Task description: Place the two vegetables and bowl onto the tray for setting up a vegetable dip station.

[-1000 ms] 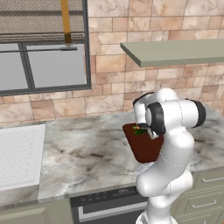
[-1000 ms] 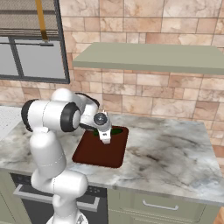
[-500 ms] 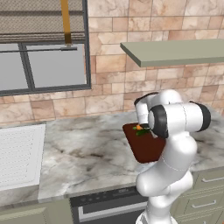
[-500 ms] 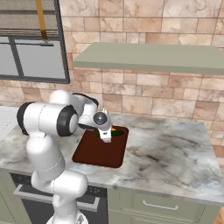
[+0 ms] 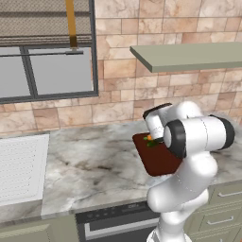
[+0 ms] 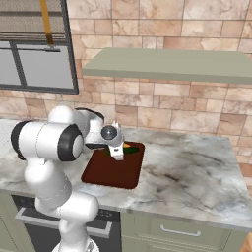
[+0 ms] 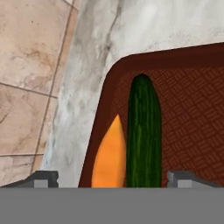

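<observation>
Reddish-brown tray (image 7: 192, 113) with both vegetables on it, gripper (image 7: 113, 178) wide open and empty above them.
Seen from the hand, cucumber (image 7: 143, 131) and carrot (image 7: 110, 156) lie touching side by side, long axes running bottom to top, between the fingertips (image 7: 43, 178) near the tray's upper-left corner; I see no bowl.

Dark-green cucumber (image 7: 143, 135), orange carrot (image 7: 110, 157), seemingly crosshatched red-brown tray (image 7: 192, 122).

grey-veined marble counter (image 6: 192, 172); dark red-brown tray (image 6: 110, 172) flat on it, white ribbed panel (image 5: 21, 165) at its left end
</observation>
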